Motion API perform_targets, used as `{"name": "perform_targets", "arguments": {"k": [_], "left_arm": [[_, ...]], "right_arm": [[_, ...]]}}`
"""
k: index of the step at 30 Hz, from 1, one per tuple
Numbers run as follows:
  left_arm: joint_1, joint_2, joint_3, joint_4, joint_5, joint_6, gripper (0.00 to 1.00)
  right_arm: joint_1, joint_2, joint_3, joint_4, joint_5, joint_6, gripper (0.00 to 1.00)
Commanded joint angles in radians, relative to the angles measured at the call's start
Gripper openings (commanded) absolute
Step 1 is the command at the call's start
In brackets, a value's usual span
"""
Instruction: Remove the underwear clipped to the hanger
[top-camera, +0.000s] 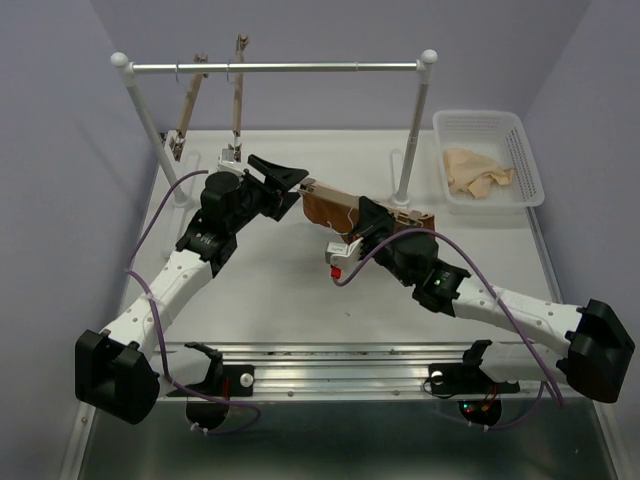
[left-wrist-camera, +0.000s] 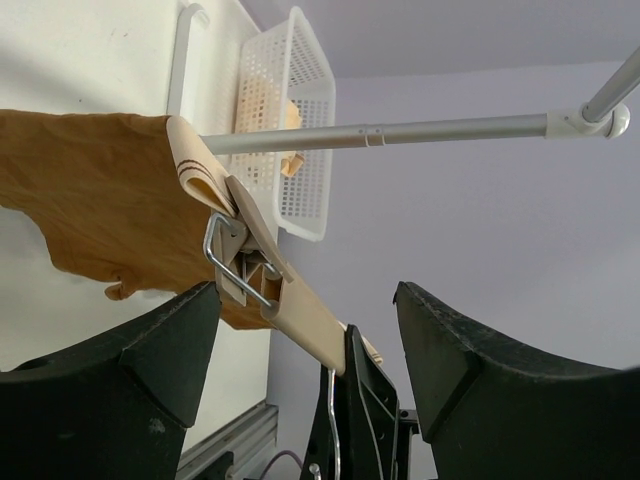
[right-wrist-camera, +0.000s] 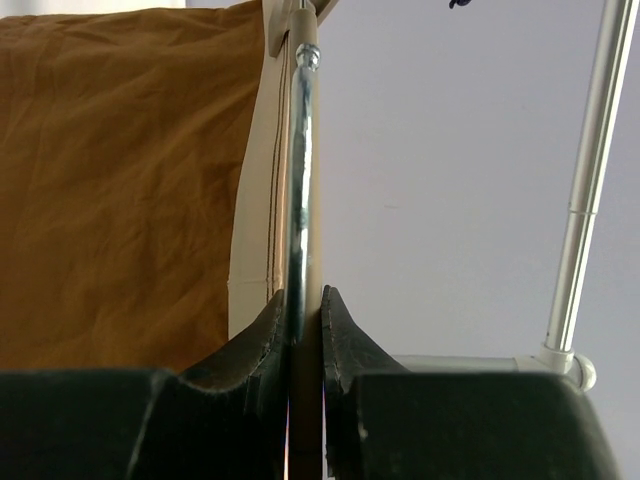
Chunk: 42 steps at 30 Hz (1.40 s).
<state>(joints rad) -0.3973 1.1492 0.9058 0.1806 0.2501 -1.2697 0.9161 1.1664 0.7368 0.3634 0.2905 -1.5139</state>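
Note:
The rust-brown underwear (top-camera: 325, 207) hangs from the wooden hanger (top-camera: 400, 213), held above the table's middle. My right gripper (top-camera: 362, 224) is shut on the hanger's bar by its wire hook (right-wrist-camera: 300, 170); its jaws press both sides in the right wrist view (right-wrist-camera: 305, 300), with the underwear (right-wrist-camera: 120, 180) to the left. My left gripper (top-camera: 293, 190) is open at the hanger's left end. In the left wrist view its jaws (left-wrist-camera: 305, 300) stand wide on either side of the bar (left-wrist-camera: 310, 320), just short of the metal clip (left-wrist-camera: 235, 258) that pinches the cream waistband of the underwear (left-wrist-camera: 90, 200).
A clothes rack rod (top-camera: 290, 68) spans the back with two other wooden clip hangers (top-camera: 186, 108) (top-camera: 238, 95) on it. A white basket (top-camera: 490, 118) at the back right holds a pale beige cloth (top-camera: 478, 170). The rack's right post (top-camera: 415, 125) stands behind the hanger.

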Motion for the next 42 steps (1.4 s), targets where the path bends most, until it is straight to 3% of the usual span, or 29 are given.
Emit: {"name": "perform_targets", "arguments": {"k": [1, 11, 21, 42], "left_arm": [[-0.002, -0.019, 0.033, 0.054, -0.002, -0.020, 0.80], [-0.002, -0.025, 0.021, 0.046, -0.012, -0.037, 0.73], [-0.002, -0.031, 0.042, -0.044, -0.049, -0.042, 0.71], [0.000, -0.022, 0.050, -0.073, -0.049, -0.045, 0.65]], "right_arm": [[0.021, 0.010, -0.007, 0.137, 0.035, -0.069, 0.01], [0.040, 0.024, -0.010, 0.161, 0.061, -0.088, 0.01], [0.049, 0.016, -0.033, 0.183, 0.064, -0.144, 0.01], [0.087, 0.029, -0.062, 0.310, 0.087, -0.226, 0.01]]}}
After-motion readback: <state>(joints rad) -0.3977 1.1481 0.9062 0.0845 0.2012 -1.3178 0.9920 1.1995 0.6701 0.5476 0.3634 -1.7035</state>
